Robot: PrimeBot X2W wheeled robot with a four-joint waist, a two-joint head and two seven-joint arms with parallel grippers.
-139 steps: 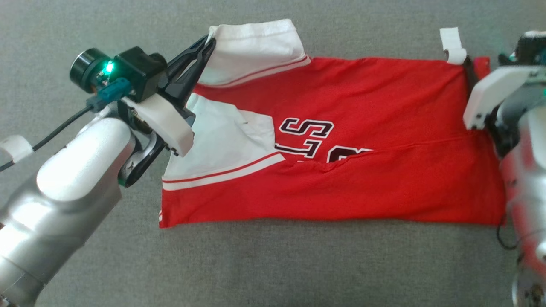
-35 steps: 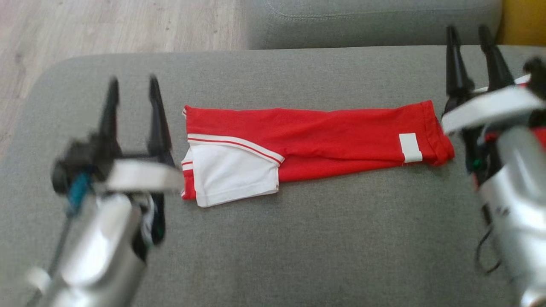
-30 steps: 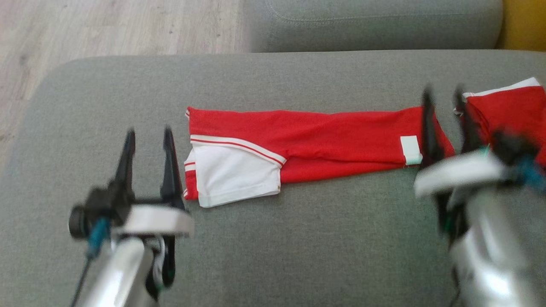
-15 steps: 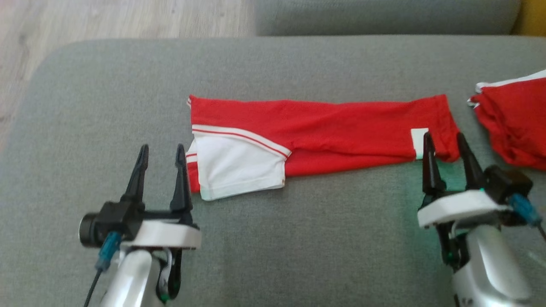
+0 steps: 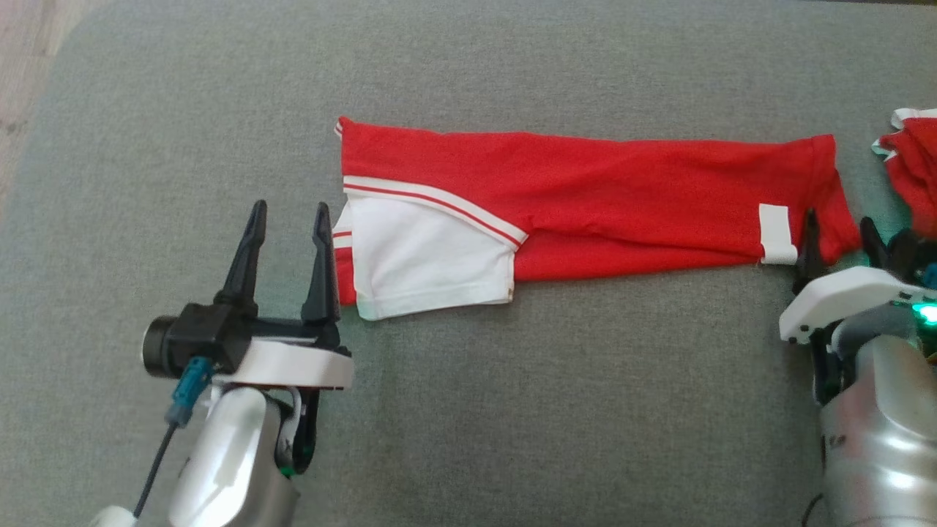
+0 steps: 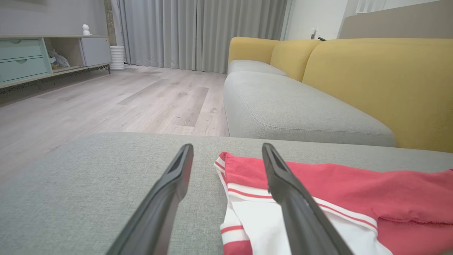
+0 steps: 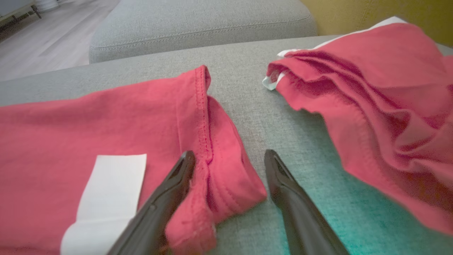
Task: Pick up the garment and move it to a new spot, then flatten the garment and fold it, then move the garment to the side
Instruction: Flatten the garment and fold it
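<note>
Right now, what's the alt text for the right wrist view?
Open jaws bracket the hemmed end of a folded red shirt lying on a grey cushion, with a white label on the shirt toward the view's left. A second, crumpled red garment lies apart from it on the view's right.

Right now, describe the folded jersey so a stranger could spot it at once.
On the grey cushion lie two red garments. The jersey is the long flat strip mid-cushion. Unlike the rumpled heap to its right, it has a white sleeve and a white patch.
</note>
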